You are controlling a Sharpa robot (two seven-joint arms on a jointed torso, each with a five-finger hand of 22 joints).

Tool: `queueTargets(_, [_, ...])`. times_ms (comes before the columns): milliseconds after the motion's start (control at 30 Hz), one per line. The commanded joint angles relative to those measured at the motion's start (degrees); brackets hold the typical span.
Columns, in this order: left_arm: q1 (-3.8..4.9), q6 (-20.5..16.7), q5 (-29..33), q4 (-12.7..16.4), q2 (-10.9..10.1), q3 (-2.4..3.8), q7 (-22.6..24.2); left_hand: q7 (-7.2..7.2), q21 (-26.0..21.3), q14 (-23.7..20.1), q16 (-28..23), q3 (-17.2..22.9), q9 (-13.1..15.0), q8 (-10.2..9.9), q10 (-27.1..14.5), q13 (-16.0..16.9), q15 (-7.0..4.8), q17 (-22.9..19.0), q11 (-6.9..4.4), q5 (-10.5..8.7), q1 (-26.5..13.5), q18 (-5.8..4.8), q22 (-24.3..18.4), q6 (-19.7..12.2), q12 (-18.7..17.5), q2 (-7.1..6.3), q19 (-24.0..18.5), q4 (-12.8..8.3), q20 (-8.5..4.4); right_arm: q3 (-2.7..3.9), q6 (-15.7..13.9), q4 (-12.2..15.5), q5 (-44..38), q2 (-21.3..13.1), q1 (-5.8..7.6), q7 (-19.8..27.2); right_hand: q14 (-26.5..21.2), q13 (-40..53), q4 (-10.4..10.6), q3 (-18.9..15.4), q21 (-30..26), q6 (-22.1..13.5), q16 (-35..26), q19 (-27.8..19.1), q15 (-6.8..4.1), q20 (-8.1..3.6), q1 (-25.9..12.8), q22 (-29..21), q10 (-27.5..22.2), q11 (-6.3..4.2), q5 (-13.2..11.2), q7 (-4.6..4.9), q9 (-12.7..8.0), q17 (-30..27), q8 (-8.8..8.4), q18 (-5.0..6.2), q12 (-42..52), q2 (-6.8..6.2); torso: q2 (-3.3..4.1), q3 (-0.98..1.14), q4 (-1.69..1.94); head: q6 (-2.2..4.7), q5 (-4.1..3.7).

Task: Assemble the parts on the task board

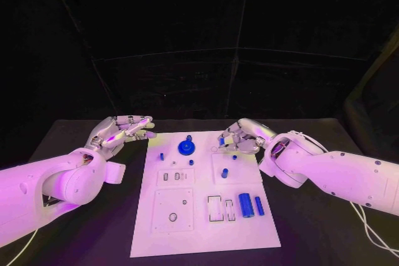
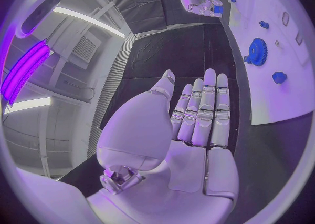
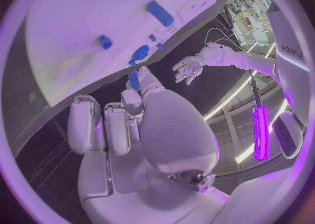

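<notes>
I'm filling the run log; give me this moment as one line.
left hand: open, off the board's left edge | right hand: pinching a small blue part | task board: blue gear near far edge

The left hand (image 1: 120, 131) is raised, its palm flat and its fingers (image 2: 203, 108) straight and close together, holding nothing. The right hand (image 1: 241, 136) has curled fingers and pinches a small blue part (image 3: 134, 80) at its fingertips.

My table (image 1: 75, 133) is black and carries the white board (image 1: 249, 231) at its middle, running from the near edge toward the far side. A thin cable (image 1: 370, 228) trails over the near right of the table.
</notes>
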Motion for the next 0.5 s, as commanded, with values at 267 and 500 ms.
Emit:
queueTargets(267, [0.09, 0.61, -0.14, -0.89, 1.37, 0.05, -0.29, 0.23, -0.34, 0.26, -0.29, -0.03, -0.06, -0.03, 0.03, -0.04, 0.05, 0.05, 0.25, 0.16, -0.16, 0.39, -0.09, 0.27, -0.03, 0.33, 0.43, -0.32, 0.06, 0.05, 2.70, 1.35, -10.37, 8.20, 0.56, -13.67, 3.38, -1.43, 0.21, 0.73, 0.01, 1.09, -1.05, -0.39, -0.01, -0.24, -1.85, -0.57, 0.01, -0.27, 0.02, -0.97, 0.34, 2.67, -0.44, -0.35, -1.81, -0.66, -1.60, -0.83, 0.31, -1.27, 1.89])
queueTargets(500, [0.11, 0.64, -0.14, -1.31, 1.98, 0.06, -0.44, 0.23, -0.34, 0.26, -0.29, -0.03, -0.06, -0.03, 0.03, -0.04, 0.05, 0.05, 0.25, 0.16, -0.16, 0.39, -0.09, 0.27, -0.03, 0.33, 0.43, -0.32, 0.06, -0.77, 6.31, -0.29, -14.02, 13.39, 0.39, -15.93, 3.34, -1.48, 0.23, 0.82, -0.03, 1.07, -1.20, -0.42, 0.02, -0.20, -2.28, -0.63, -0.07, -0.24, 0.33, -0.93, 0.27, 2.50, -0.63, -0.34, -1.96, -1.15, -2.06, -0.93, 0.22, -1.83, 2.84])
